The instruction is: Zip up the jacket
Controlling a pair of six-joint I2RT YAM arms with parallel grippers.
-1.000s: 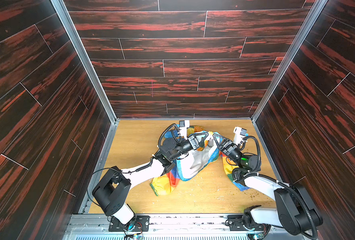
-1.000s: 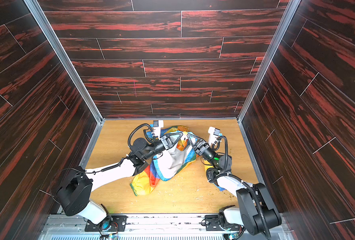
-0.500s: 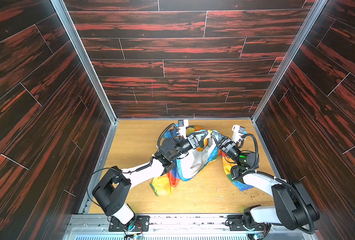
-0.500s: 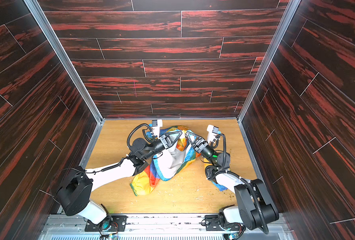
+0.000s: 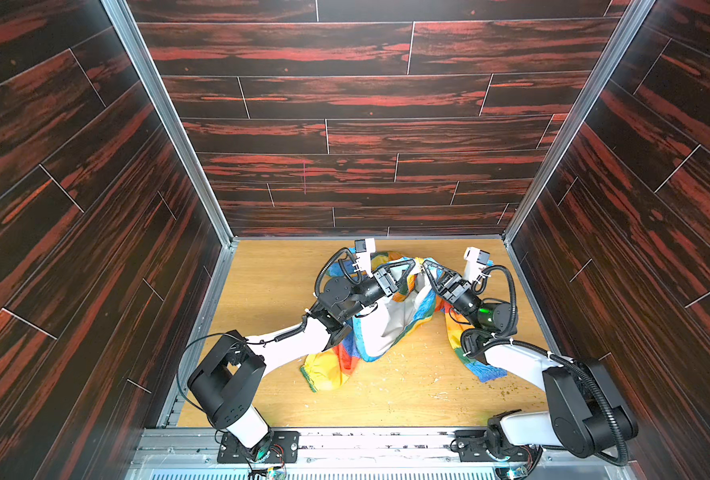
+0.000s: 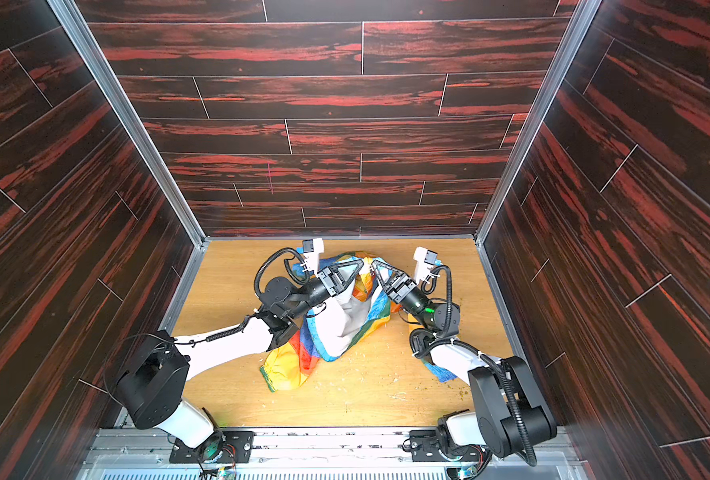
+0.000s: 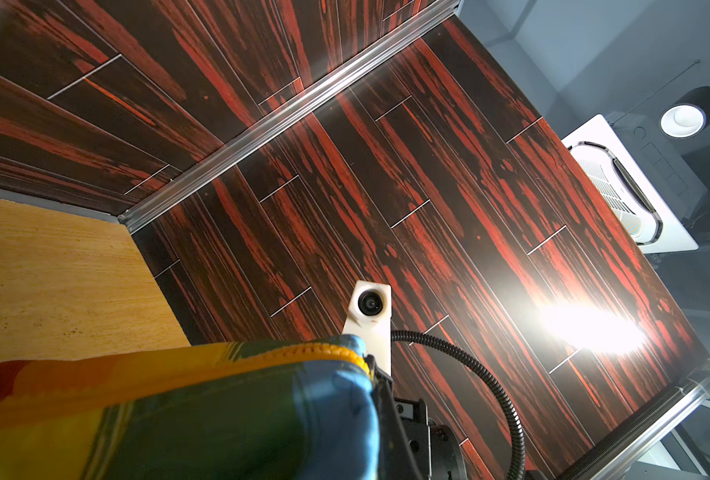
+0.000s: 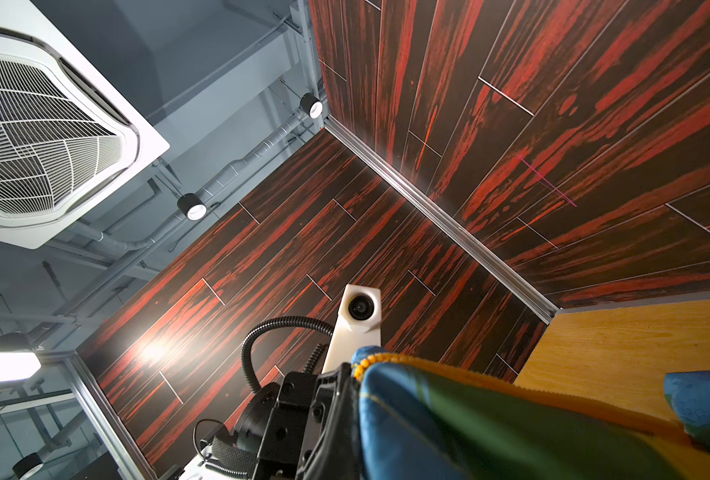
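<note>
Left wrist view shows the jacket (image 7: 220,415) close under the lens: blue, green and orange-yellow folds, with the teeth of the yellow zipper (image 7: 324,353) running along the raised edge. Just past that edge stands the right arm's white camera housing (image 7: 369,307). The right wrist view gives the mirror of it: the jacket (image 8: 511,424) in blue and green, the zipper (image 8: 365,361) at its tip, and the left arm's camera housing (image 8: 359,309) right behind.

In both top views the jacket (image 5: 386,332) (image 6: 338,328) lies crumpled on the wooden surface (image 5: 261,299) (image 6: 224,299), from the middle toward 12 o'clock. Its white lining faces up, with rainbow stripes round it. Its far edge is lifted off the surface at 12 o'clock, where the two arms meet. The left jaws come in from 9 o'clock and the right jaws from 3 o'clock. Both pairs are pressed together, each clamped on that raised edge of the jacket, and the two tips stand just beside each other. A bunched yellow-orange end (image 5: 324,374) (image 6: 282,374) trails toward 7 o'clock beside the left arm (image 5: 299,345) (image 6: 228,349). A sleeve (image 5: 486,372) (image 6: 442,372) runs toward 5 o'clock under the right arm (image 5: 515,361) (image 6: 453,357). Pale specks dot the surface at 6 o'clock.
</note>
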